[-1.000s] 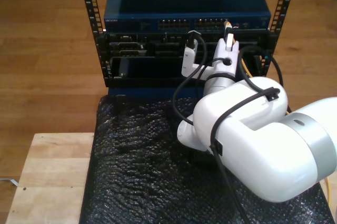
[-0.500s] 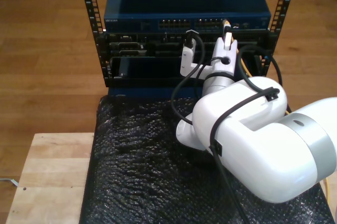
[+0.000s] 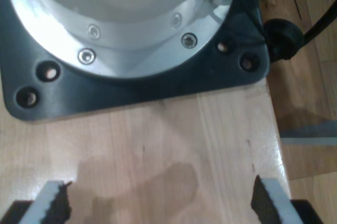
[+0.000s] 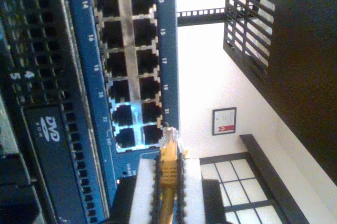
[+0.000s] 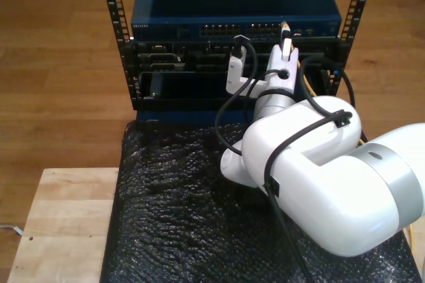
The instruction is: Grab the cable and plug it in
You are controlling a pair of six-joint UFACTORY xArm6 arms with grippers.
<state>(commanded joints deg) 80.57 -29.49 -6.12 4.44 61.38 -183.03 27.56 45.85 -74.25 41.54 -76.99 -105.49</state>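
The cable [image 4: 168, 169] is sitting clamped between the fingers [image 4: 145, 192] of my second gripper [image 4: 167, 192], and we are holding its clear plug tip [image 4: 168, 134] just beside the last ports of the blue network switch [image 4: 79, 145], apart from them. In the exterior view, this gripper [image 5: 285, 47] is reaching toward the switch [image 5: 236, 27] in the rack [image 5: 116, 37]. My first gripper [image 3: 158, 205] is hanging with fingers [image 3: 52, 205] spread wide over a wooden table [image 3: 174, 150], near a black base plate [image 3: 131, 95].
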